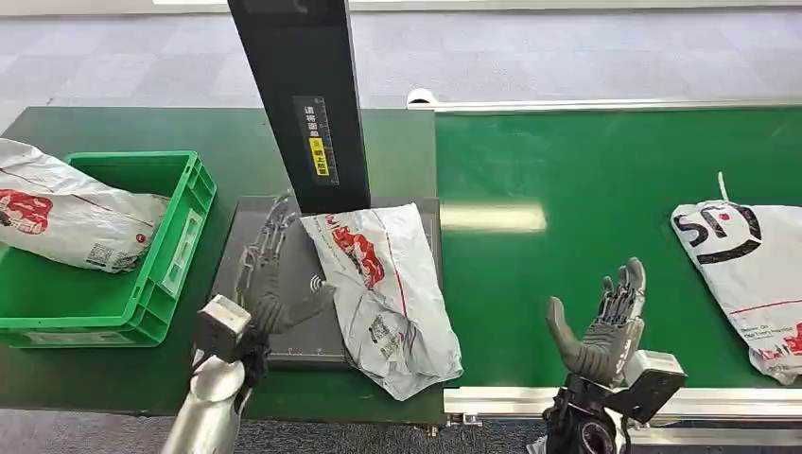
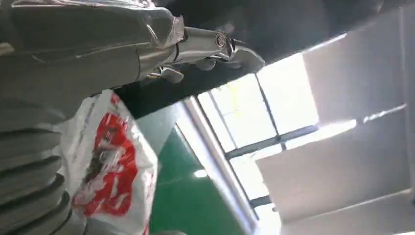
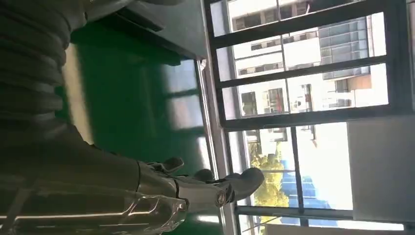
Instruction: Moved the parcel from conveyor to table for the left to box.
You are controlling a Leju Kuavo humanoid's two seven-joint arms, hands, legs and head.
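Lying parcel (image 1: 383, 293) runs lengthwise away from robot.

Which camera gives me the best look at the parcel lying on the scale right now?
The head view: the whole parcel lies on the scale beside the left hand. The left wrist view catches just one red-printed end, close and blurred. The right wrist view looks over the belt toward windows instead.

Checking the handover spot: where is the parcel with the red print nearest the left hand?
In the head view the parcel lies on the dark scale platform at the black post's foot, right of the left hand.
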